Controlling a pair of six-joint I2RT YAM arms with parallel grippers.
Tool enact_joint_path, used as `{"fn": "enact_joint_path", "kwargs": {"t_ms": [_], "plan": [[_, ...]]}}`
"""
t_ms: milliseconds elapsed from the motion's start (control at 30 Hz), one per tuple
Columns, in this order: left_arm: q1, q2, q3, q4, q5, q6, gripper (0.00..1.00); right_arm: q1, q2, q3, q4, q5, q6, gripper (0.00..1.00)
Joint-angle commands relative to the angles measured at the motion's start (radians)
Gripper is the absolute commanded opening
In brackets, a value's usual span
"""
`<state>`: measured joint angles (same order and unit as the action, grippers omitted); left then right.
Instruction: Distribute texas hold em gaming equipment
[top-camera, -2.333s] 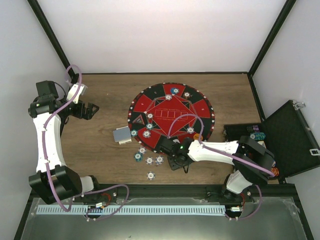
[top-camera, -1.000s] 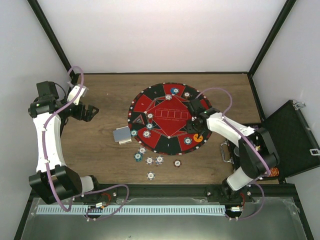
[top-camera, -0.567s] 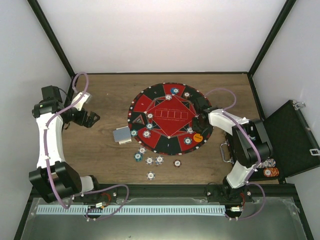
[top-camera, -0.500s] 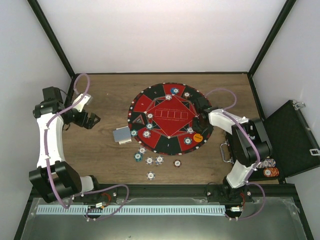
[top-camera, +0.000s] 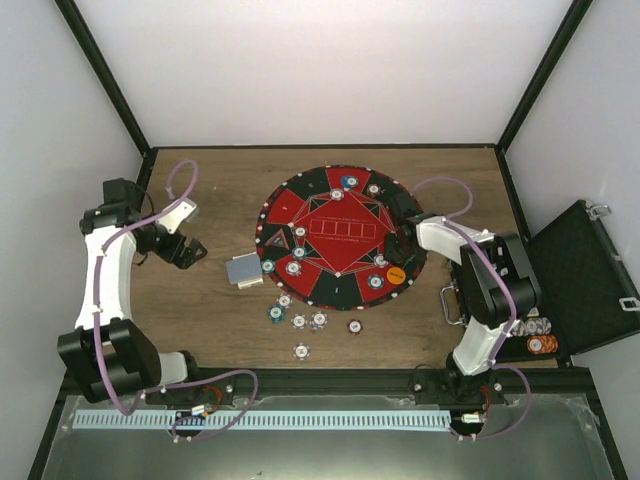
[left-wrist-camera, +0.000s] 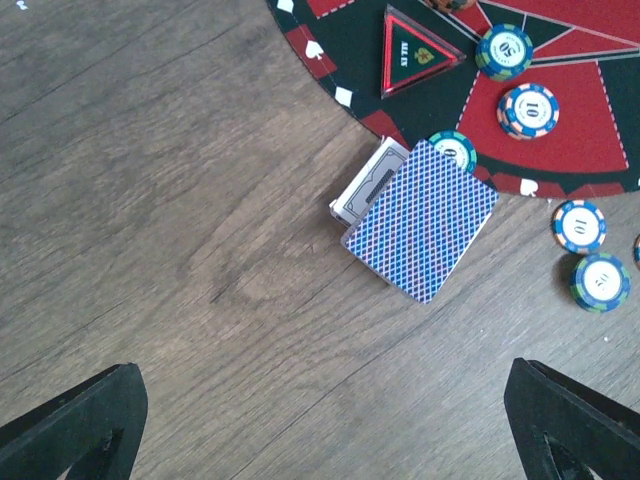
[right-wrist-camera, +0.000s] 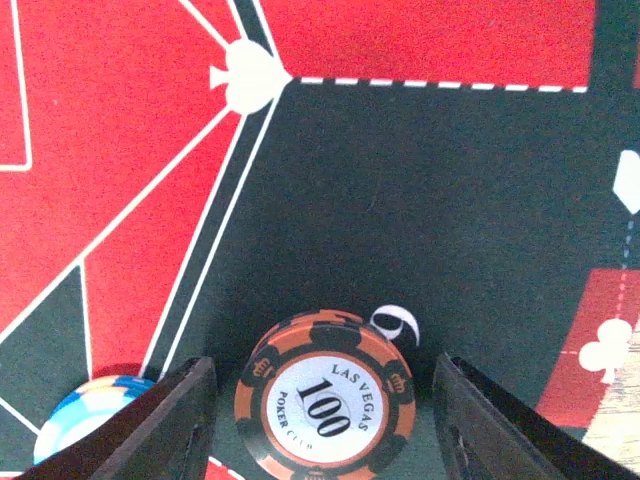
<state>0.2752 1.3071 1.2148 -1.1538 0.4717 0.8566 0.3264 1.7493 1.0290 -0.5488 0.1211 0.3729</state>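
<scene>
Well, from above, the round red and black mat (top-camera: 340, 215) lies in the middle of the tabletop (top-camera: 210, 190). The left gripper (top-camera: 186, 251) hangs over bare wood, left of the card deck (top-camera: 243, 270), and its jaws are wide apart. The right gripper (top-camera: 399, 252) is low over the right side of the mat, close to an orange chip (top-camera: 396, 272). A few loose chips lie on the wood by the mat's near edge, one of them a dark red chip (top-camera: 354, 326). A black case (top-camera: 585, 270) stands open at the far right.

Next, the left wrist view shows the card deck (left-wrist-camera: 422, 220) with its blue criss-cross back up. It lies partly on a small white box (left-wrist-camera: 362, 183), right up against a teal chip (left-wrist-camera: 457, 146) at the mat's rim.

Last, the right wrist view shows the orange chip (right-wrist-camera: 325, 405), marked 100, flat on a black part of the mat. The right jaws stand apart on each side of it, with a small gap on both sides. A light blue chip (right-wrist-camera: 90, 415) lies just beside the left finger.
</scene>
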Motion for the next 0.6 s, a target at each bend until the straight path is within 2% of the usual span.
{"fn": "enact_joint_path", "kwargs": {"t_ms": [0, 200, 400, 567], "plan": [[-0.023, 0.001, -0.021, 0.007, -0.028, 0.027, 1.00, -0.011, -0.045, 0.064, -0.018, 0.041, -0.001, 0.66], [-0.095, -0.023, -0.084, 0.040, -0.079, 0.048, 1.00, -0.001, -0.134, 0.134, -0.073, 0.018, -0.004, 0.78], [-0.276, -0.034, -0.185, 0.162, -0.245, 0.011, 1.00, 0.060, -0.209, 0.163, -0.089, -0.058, 0.000, 0.85], [-0.369, -0.010, -0.254, 0.244, -0.349, 0.094, 1.00, 0.102, -0.257, 0.143, -0.090, -0.129, 0.001, 0.93]]}}
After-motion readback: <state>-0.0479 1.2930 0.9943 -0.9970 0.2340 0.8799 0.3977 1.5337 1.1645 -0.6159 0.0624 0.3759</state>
